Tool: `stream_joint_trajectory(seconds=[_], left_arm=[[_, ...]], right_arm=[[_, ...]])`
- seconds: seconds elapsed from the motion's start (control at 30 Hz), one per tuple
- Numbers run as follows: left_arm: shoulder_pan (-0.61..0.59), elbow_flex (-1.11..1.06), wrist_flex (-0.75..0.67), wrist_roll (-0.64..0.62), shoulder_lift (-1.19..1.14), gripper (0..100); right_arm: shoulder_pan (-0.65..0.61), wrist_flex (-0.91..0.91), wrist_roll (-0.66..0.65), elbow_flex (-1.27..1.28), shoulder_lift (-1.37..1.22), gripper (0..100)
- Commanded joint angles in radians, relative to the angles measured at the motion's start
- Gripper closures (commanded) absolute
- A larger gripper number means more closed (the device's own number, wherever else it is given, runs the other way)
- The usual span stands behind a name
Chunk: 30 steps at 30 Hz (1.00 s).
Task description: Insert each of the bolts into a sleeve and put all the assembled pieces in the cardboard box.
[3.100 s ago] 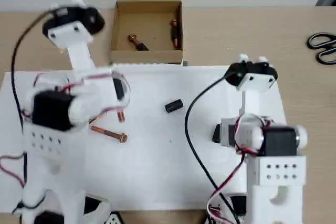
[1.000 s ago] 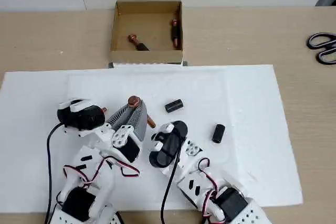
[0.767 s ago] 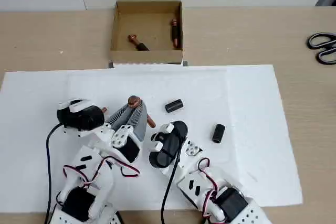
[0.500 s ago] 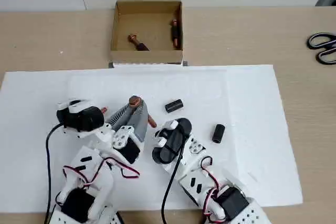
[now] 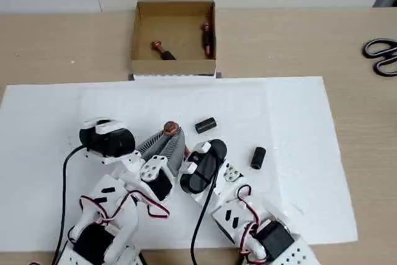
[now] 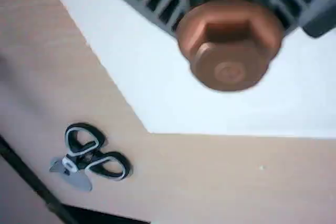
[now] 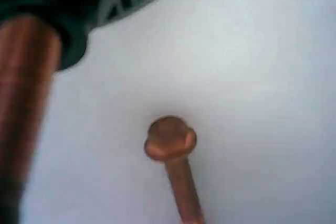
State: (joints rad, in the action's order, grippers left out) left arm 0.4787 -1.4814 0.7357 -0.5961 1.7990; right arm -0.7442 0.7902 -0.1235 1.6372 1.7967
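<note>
Left pincer [image 5: 170, 136]: grey, ribbed, closed on a copper-coloured hex-head bolt [image 6: 228, 45]; the head stands just past the finger ends.
Why held so: the grip looks to be just under the head, which I judge leaves the shank free to enter a sleeve.
Held bolt's place: above the white sheet [image 5: 298, 110] on the wooden table [image 5: 62, 41], between the two arms.
Right arm [image 5: 201, 164]: low beside the left pincer, its wrist camera close to the sheet; whether its pincer is open or closed I cannot tell.
Second copper bolt [image 7: 170, 140]: lying flat on the sheet, untouched.
Nearer short black cylindrical sleeve [image 5: 205, 125]: on its side just beside the held bolt's head, apart from it, toward the box.
Other black sleeve [image 5: 258, 157]: on the sheet, near the right arm.
Open brown cardboard box [image 5: 173, 65]: at the sheet's far edge, well apart from the pincer, with two assembled pieces inside [image 5: 162, 49].
Black-handled scissors [image 5: 381, 54]: off at the table's edge.
</note>
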Motion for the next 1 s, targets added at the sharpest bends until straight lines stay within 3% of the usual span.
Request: stream_joint_trajectory(seconds=[0.0,0.97], left_arm=[[-0.023,0.059,0.003,0.000,0.015,99],[-0.014,-0.012,-0.003,0.035,0.015,99]], right_arm=[[0.008,-0.030,-0.006,-0.012,0.012,99.6],[0.007,-0.030,-0.006,-0.066,0.012,99.6]])
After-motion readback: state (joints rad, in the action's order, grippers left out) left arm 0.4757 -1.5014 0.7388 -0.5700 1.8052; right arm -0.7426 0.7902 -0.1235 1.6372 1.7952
